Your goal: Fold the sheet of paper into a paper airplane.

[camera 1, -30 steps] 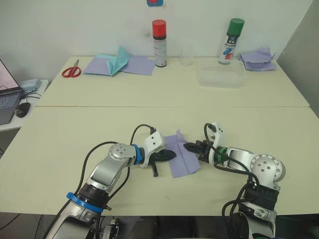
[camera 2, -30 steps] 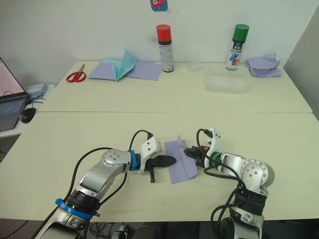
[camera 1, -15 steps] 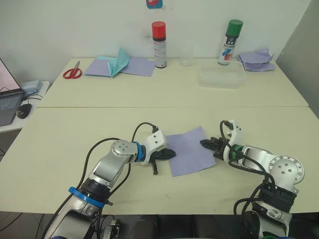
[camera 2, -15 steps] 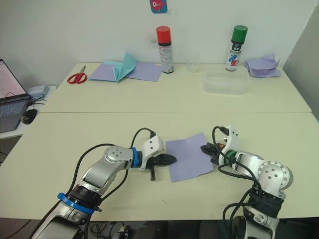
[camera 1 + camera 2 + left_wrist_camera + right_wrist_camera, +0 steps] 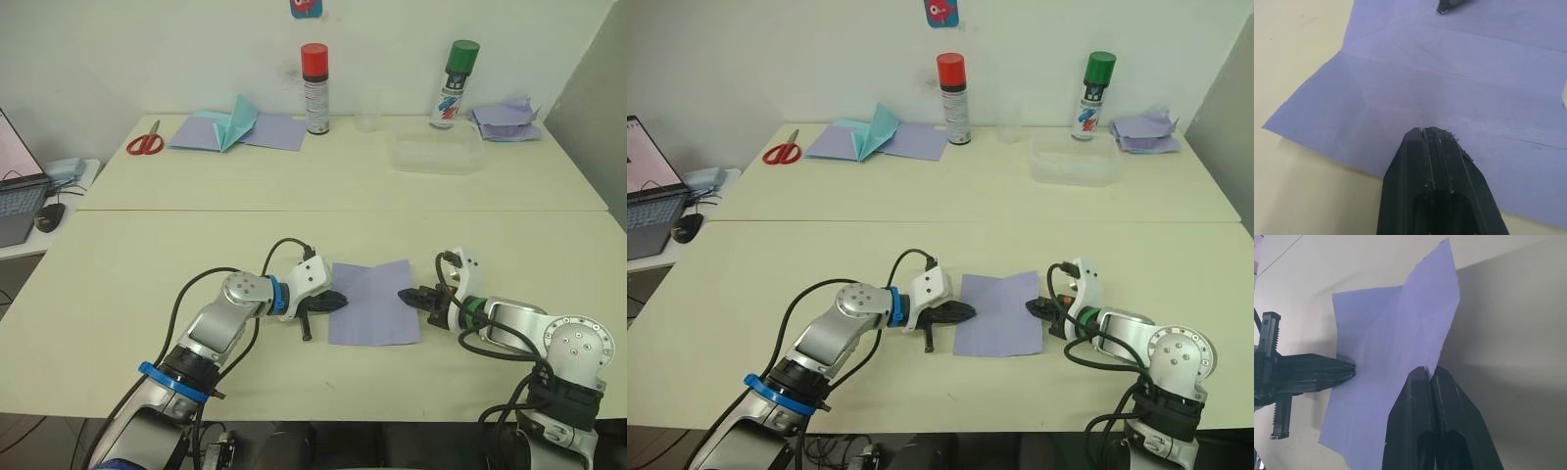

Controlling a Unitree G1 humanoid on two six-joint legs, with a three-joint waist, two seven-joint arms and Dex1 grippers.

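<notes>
Sheet of paper (image 5: 373,303), pale lavender, spread open and nearly flat on the near part of the cream surface (image 5: 118,284), between the two grippers. Faint crease lines across it, clearest in the left wrist view; one corner lifted off the surface in the right wrist view. Left gripper (image 5: 335,302) at the sheet's left edge, jaws closed tip to tip, tips resting on the paper just inside that edge. Right gripper (image 5: 406,295) at the sheet's right edge, jaws pinched together on that edge of the sheet, paper caught between them in the right wrist view. Both grippers low, pointing toward each other across the sheet. Farther back on the surface: red-handled scissors (image 5: 143,142) at the far left, beside a teal paper plane (image 5: 234,119) lying on flat lavender sheets (image 5: 274,129). Red-capped spray can (image 5: 313,86) upright near the wall, clear cup (image 5: 366,111) just to its right, green-capped spray can (image 5: 454,82) farther right. Clear plastic tray (image 5: 436,153) in front of the green-capped can, crumpled lavender paper heap (image 5: 506,117) at the far right corner. Laptop (image 5: 14,186) and mouse (image 5: 46,215) on a lower side table at the left margin.
</notes>
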